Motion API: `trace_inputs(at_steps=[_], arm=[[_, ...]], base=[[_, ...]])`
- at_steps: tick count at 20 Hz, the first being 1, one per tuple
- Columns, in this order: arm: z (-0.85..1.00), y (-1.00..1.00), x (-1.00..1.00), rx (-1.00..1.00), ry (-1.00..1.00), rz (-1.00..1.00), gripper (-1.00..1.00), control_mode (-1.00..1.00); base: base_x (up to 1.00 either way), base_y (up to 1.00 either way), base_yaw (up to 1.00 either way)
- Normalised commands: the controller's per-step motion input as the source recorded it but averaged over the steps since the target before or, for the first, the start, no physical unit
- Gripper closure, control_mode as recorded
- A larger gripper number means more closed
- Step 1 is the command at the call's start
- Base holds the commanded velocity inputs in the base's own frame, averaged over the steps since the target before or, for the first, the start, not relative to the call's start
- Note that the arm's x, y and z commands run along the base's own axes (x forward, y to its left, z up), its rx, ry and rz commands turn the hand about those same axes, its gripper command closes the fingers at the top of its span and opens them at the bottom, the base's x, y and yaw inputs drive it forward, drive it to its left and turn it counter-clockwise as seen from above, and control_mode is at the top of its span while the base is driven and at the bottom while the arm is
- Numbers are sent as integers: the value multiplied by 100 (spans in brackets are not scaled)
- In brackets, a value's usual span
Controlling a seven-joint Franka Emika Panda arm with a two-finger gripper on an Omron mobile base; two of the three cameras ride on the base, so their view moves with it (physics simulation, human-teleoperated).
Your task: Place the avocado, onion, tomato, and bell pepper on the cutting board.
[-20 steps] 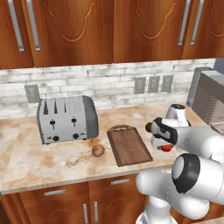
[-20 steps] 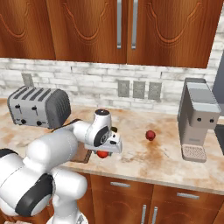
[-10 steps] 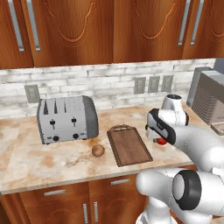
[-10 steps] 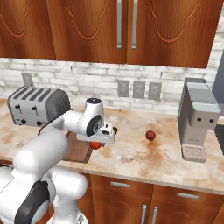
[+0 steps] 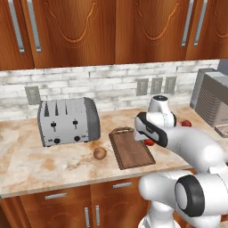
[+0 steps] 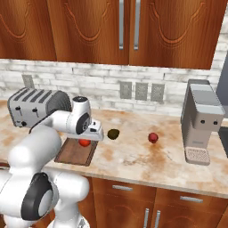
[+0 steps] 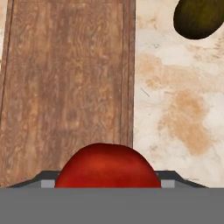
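Left base view: gripper has swung from just right of the board over to the right edge of the cutting board, a red fruit showing under it. Onion sits on the counter well left of the jaws, just off the board's left edge, near the toaster. Second red fruit lies behind the arm, well right of the jaws.

Right base view: gripper is now over the board, carried red fruit right below it. Avocado is on the counter just right of the jaws; other red fruit is further right, coffee machine beyond.

Hand view: red fruit is clamped between the jaws, hanging above the board's rim edge; avocado is off the board, ahead and to one side.

Meaning: carry is nearly over, so probably shift slightly inward, lower, let go. Board is bare; onion, avocado and the other fruit are not yet placed.
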Motion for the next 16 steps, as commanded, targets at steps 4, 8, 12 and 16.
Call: trace_inputs(at_steps=[4, 8, 12, 16], arm=[[-1, 53, 51, 0, 0, 0, 100, -100], [0, 55, 51, 0, 1, 0, 100, -100], [-1, 49, 52, 0, 2, 0, 100, -100], [-7, 23, 47, 0, 0, -2, 100, -100]], base=[[0, 0, 0], [0, 0, 0], [0, 0, 0], [0, 0, 0]])
